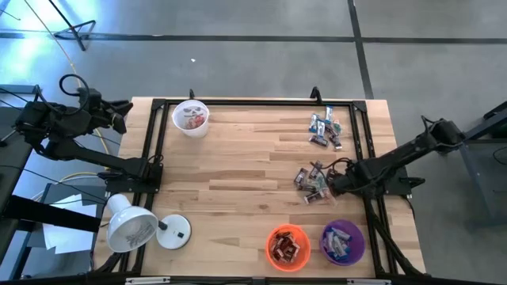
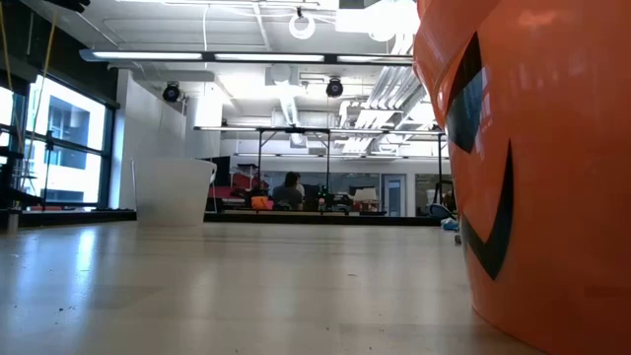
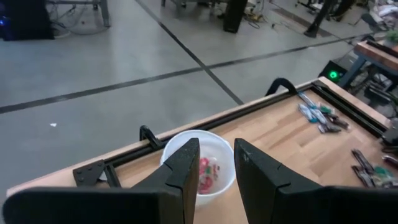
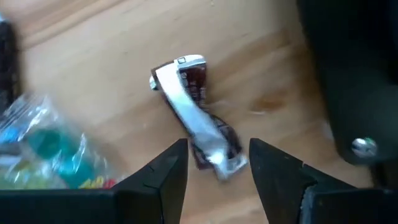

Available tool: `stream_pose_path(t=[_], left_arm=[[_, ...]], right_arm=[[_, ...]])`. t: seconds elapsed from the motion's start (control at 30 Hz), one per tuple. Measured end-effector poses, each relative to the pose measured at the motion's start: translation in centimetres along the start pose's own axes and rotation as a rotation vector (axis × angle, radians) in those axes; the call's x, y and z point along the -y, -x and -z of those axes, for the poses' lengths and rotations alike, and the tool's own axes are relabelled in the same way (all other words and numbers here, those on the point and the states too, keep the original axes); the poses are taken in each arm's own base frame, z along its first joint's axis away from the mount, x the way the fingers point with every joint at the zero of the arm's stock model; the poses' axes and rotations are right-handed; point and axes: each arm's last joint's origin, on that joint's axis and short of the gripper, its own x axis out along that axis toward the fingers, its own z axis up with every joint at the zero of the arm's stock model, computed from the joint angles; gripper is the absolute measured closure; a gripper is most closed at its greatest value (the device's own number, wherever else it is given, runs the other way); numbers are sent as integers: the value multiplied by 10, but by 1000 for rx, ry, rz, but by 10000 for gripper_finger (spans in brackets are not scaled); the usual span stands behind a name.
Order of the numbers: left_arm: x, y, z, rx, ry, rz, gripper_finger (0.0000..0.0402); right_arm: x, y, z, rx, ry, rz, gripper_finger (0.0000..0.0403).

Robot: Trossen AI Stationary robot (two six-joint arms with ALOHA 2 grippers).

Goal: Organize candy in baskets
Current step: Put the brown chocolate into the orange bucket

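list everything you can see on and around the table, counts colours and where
white basket: one, pinkish candy inside, far left part of the table
orange basket: one, dark brown/red candy inside, near edge, right of centre
purple basket: one, blue-and-white candy inside, right of the orange one
blue-and-white candy pile: several, loose, far right
mixed candy pile: several, dark and pinkish, right side
dark candy bar: one, on the wood before the right fingers
lamp: one, white, near left corner
left gripper: open, off the table's left, facing the white basket
right gripper: open, low over the mixed pile
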Motion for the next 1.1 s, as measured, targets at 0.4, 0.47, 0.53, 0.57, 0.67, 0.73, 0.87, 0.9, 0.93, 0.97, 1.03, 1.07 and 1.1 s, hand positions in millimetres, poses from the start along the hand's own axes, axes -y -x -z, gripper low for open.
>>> stream_pose_path(t=[0.4, 0.47, 0.53, 0.57, 0.67, 0.73, 0.87, 0.9, 0.93, 0.97, 1.03, 1.07, 1.1], left_arm=[[0, 0, -1, 15, 20, -11, 313], [0, 0, -1, 15, 19, -11, 313], [0, 0, -1, 13, 19, -10, 313], [0, 0, -1, 13, 18, -10, 313], [0, 0, 0, 12, 10, -10, 313], [0, 0, 0, 11, 8, -10, 313], [0, 0, 0, -1, -4, 0, 313], [0, 0, 0, -11, -15, 10, 313], [0, 0, 1, -20, -22, 19, 313], [1, 0, 1, -27, -29, 27, 313], [1, 0, 1, -39, -38, 39, 313], [1, 0, 1, -43, -40, 43, 313], [1, 0, 1, -44, -40, 44, 313]], right_arm=[[1, -23, -18, -1, -120, 41, 244], [0, -23, -19, -5, -129, 40, 259], [-1, -23, -19, -8, -139, 38, 285], [-1, -23, -19, -8, -141, 38, 301], [-1, -22, -19, -13, -141, 32, 347], [-2, -21, -19, -22, -136, 26, 363], [-7, -11, -16, -23, -91, 27, 386], [-9, -8, -15, -26, -89, 16, 394], [-11, -5, -13, -29, -83, 2, 398], [-14, 0, -11, -37, -72, -12, 399], [-20, 11, -7, -60, -44, -51, 399], [-23, 16, -5, -69, -36, -66, 399], [-26, 21, -3, -73, -28, -86, 399]])
